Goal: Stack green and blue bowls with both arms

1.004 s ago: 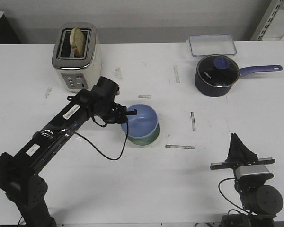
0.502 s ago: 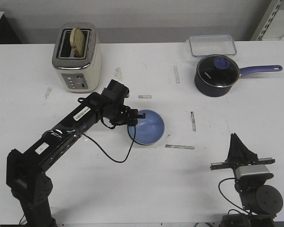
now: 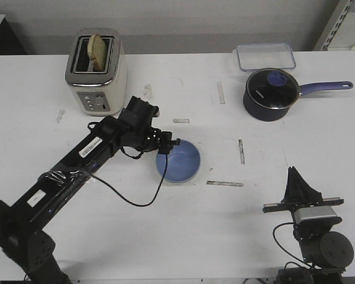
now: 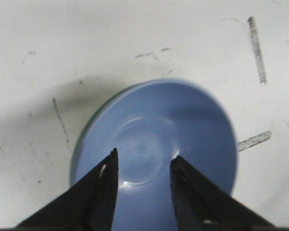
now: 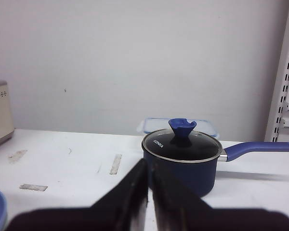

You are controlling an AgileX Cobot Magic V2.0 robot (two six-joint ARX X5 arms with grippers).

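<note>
Light periwinkle blue round matte bowl (image 3: pixel 178 160) sits nested in pale mint green bowl (image 4: pixel 89 126) mid-table, only a thin green rim sliver visible in left wrist view. Left black pointed gripper (image 4: pixel 143 166) over blue bowl's far left edge, jaws parted a moderate gap, gripping nothing. Right black gripper (image 3: pixel 298 183) low at table's front right, well apart from bowls, tips pressed together, empty. Dark saucepan with purple handle (image 3: pixel 272 93) far right, cream toaster (image 3: pixel 96 71) far left

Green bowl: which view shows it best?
Left wrist view: the green bowl peeks out as a thin rim under the blue bowl. The front view barely shows it; the right wrist view shows none.
</note>
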